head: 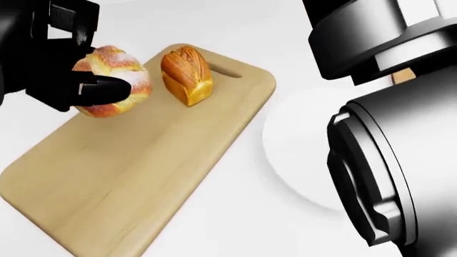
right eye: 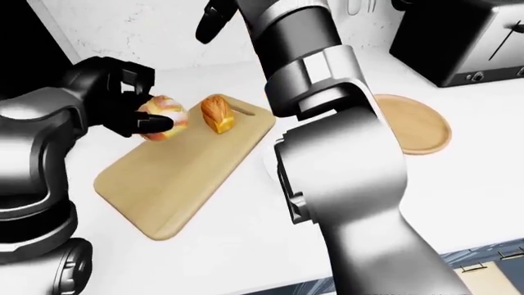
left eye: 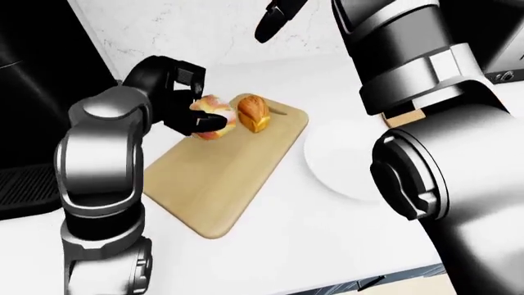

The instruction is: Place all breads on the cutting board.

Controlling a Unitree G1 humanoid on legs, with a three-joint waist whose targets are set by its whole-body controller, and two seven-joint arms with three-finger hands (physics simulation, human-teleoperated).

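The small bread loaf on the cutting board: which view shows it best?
The head view: the small loaf appears largest, its scored crust clear. Both eye views show it smaller, beside the round bun held in the left hand.

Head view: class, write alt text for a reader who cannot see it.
The left hand, its fingers closed round a sugared bun, holds it over a wooden cutting board, beside a small loaf standing on the board. The grey right arm fills the right side.

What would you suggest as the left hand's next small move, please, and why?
Probably lower it slightly and open the fingers. The left hand holds the round bun over the cutting board's edge, beside the loaf already standing there.
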